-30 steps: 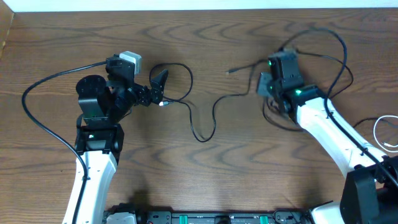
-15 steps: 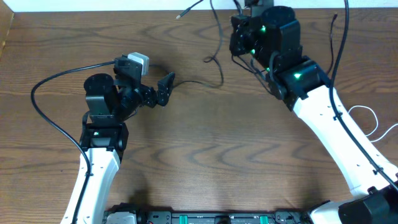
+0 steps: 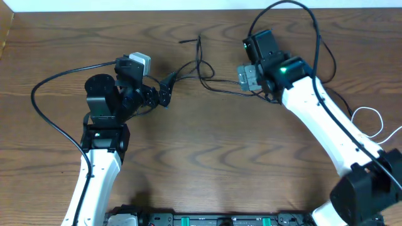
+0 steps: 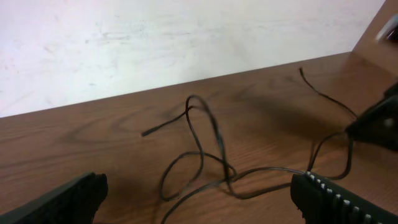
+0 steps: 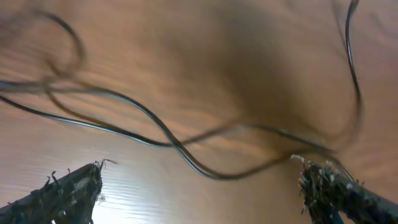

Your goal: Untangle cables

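"What are your fingers holding?"

"Nothing. My left gripper [image 4: 199,198] stands spread wide, and so does my right gripper [image 5: 199,186]. Neither has anything clamped; cord only lies on the wood beyond them."

"Where are the cables?"

"A thin black cable [image 3: 202,63] lies on the table [image 3: 207,163] between my two grippers, crossing over itself in loops near the middle. I judge the untangling unfinished, because those crossings need pulling apart."

"How many of each?"

"Two grippers. One white cable [image 3: 375,115] at the right edge, well apart. Whether the black is one strand or two, I cannot tell."
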Robot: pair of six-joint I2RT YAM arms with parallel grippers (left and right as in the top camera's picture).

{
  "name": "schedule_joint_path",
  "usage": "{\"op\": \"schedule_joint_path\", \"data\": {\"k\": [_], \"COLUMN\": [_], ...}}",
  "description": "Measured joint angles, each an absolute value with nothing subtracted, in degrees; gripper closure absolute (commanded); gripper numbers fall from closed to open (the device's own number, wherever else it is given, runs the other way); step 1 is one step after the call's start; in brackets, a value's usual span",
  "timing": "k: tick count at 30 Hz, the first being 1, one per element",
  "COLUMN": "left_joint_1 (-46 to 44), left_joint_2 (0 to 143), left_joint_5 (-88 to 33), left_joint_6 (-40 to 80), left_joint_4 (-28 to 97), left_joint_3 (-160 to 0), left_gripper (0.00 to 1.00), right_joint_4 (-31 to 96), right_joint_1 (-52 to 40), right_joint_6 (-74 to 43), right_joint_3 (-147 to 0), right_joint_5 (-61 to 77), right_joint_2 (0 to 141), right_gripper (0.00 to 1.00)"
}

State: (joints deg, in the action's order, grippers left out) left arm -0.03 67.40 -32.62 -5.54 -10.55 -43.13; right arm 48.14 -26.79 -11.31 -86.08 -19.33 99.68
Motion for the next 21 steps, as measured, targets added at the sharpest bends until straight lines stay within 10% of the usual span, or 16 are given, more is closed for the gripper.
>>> {"op": "schedule_joint_path", "data": {"k": [21], "left_joint_1": [-0.03], "left_joint_2": [67.40], "left_joint_5": [-32.62], "left_joint_6": [-5.54], "left_joint_4": [-10.48], "left_joint_3": [-43.13], "left_gripper": [0.01], "right_joint_4": [35.24], "right_joint_1": [-33.04], "right_joint_6": [-10.28], "right_joint_3": [-85.30], "right_joint_5": [-9.23], "right_joint_2": [113.95], "right_gripper": [0.01]}}
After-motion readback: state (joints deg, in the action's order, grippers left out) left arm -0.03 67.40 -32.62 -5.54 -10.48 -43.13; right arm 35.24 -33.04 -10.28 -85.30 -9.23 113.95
